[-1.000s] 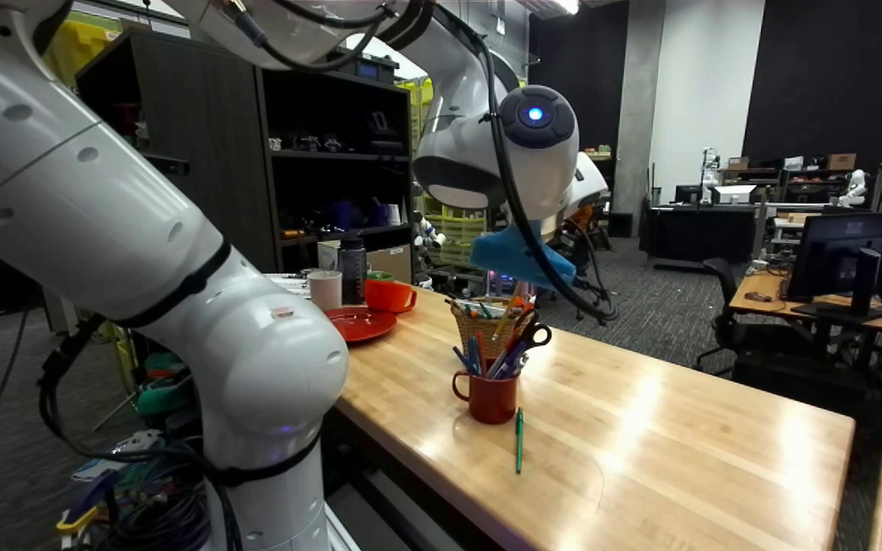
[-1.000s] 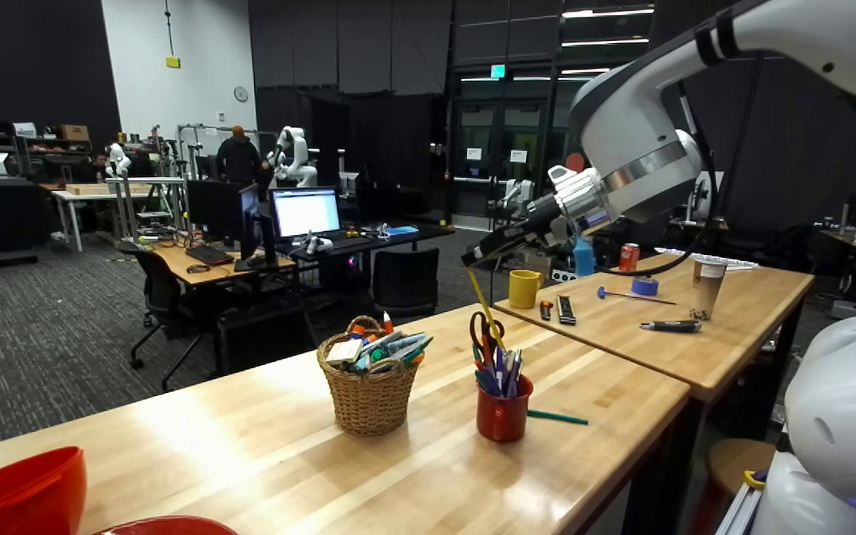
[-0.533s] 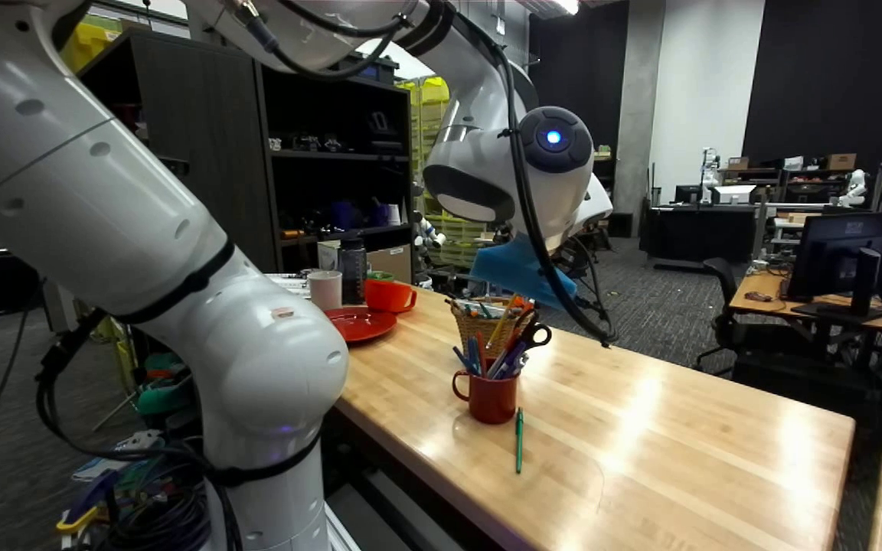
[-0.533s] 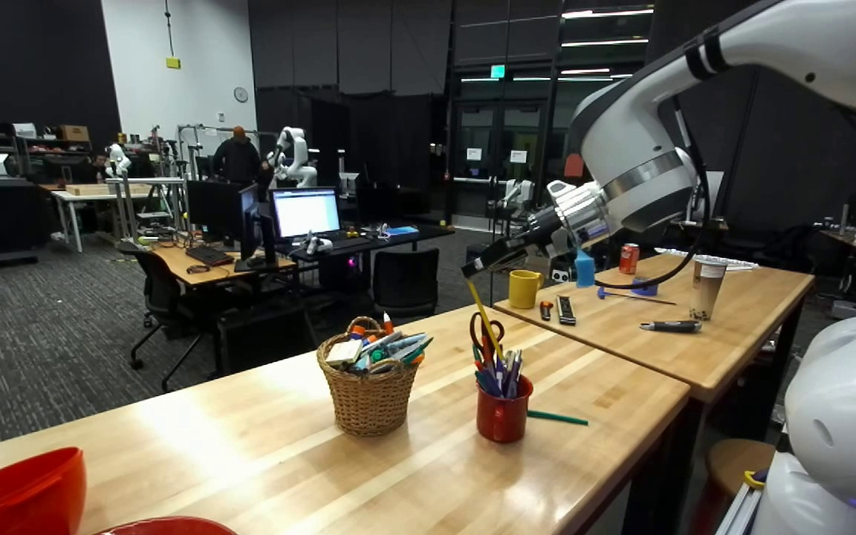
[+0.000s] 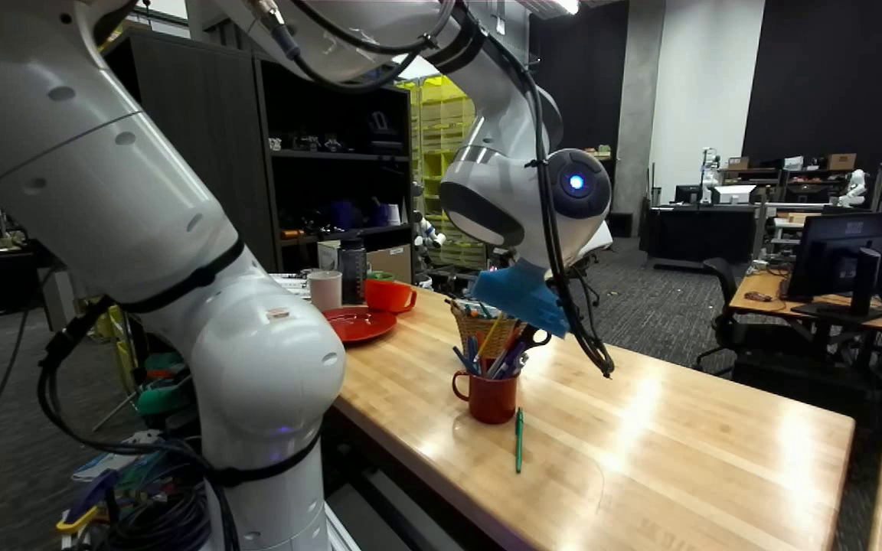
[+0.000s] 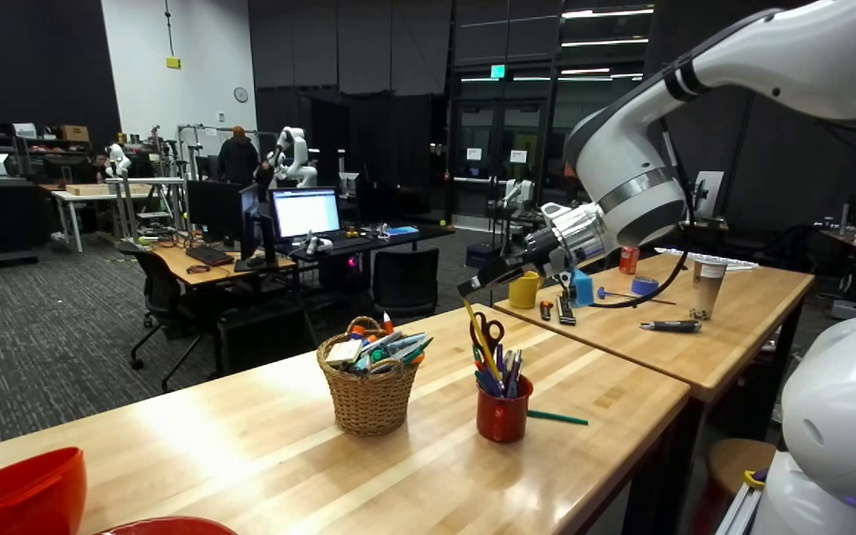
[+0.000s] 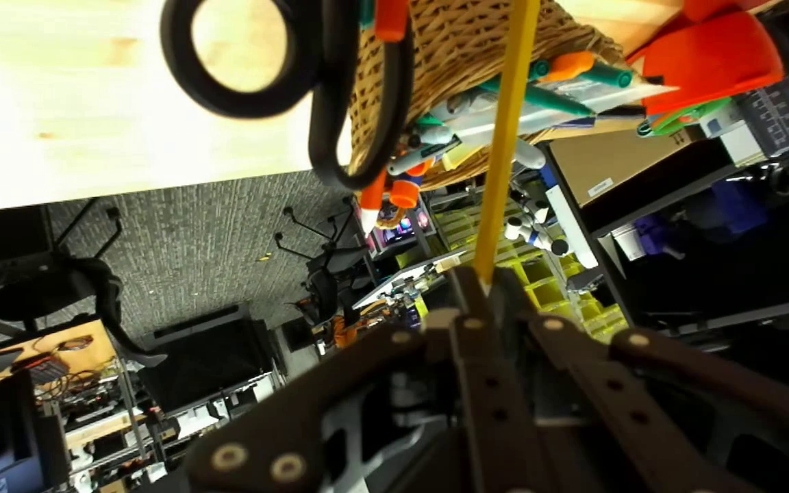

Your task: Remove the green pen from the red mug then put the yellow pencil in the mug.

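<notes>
The hand [image 7: 487, 279] is clamped on the yellow pencil [image 7: 505, 147] near its upper end, the 2 fingertips [image 7: 464, 291] nearly meeting around it. The pencil slants down toward the red mug [image 6: 503, 417], and in both exterior views its lower end runs in among the pens [image 6: 514, 375] there; whether it is below the rim, or how deep it sits, I cannot tell. The green pen [image 5: 519, 442] lies on the desk [image 5: 678, 444] just beside the mug, so that part of the job looks done.

The likeliest trouble, I'd judge, is crowding. If the lower end lands on a pen or wedges against the scissors [image 7: 338, 68] and the arm [image 6: 625, 160] pushes down, the pencil could pivot in the narrow grip, or the mug (packed and top-heavy, by the look of it) could tip or slide. Letting go too soon is a further risk: at this tilt, with so much of its length above the rim, a pencil caught only on its neighbours could roll out and drop to the desk or toward the wicker basket [image 6: 371, 405]. A sideways jerk on release might flick it out too, and a shoved mug could nudge the green pen.
</notes>
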